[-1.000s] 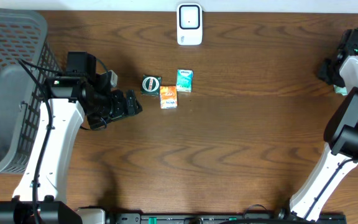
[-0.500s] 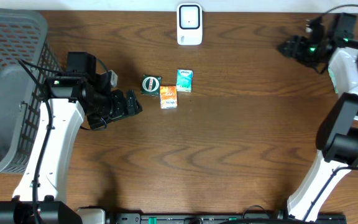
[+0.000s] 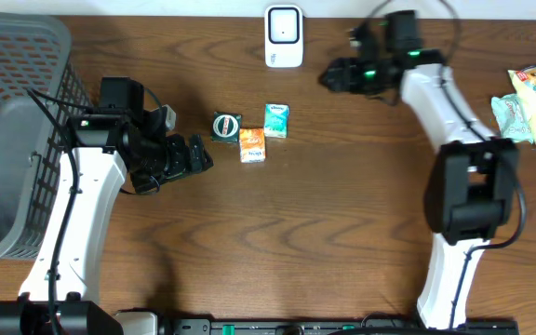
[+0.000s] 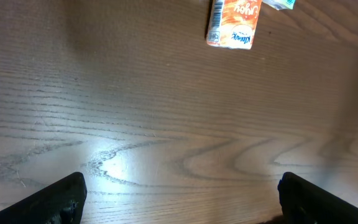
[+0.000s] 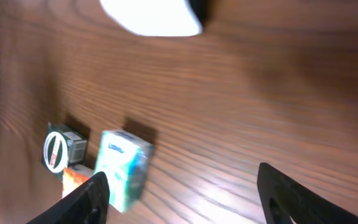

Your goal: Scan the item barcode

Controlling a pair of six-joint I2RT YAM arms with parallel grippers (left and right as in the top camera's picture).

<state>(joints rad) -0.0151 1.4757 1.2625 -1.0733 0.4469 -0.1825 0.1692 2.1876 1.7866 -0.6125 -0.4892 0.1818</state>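
Now | left claw [image 3: 203,154] spread wide, empty | right claw [image 3: 328,76] parted, empty, arm stretched near scanner [image 3: 284,37]

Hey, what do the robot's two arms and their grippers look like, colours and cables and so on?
The left arm and right arm have white shells with black joints, loose black cables and a small green light near each wrist. The left gripper and right gripper are black, with dark blunt fingers.
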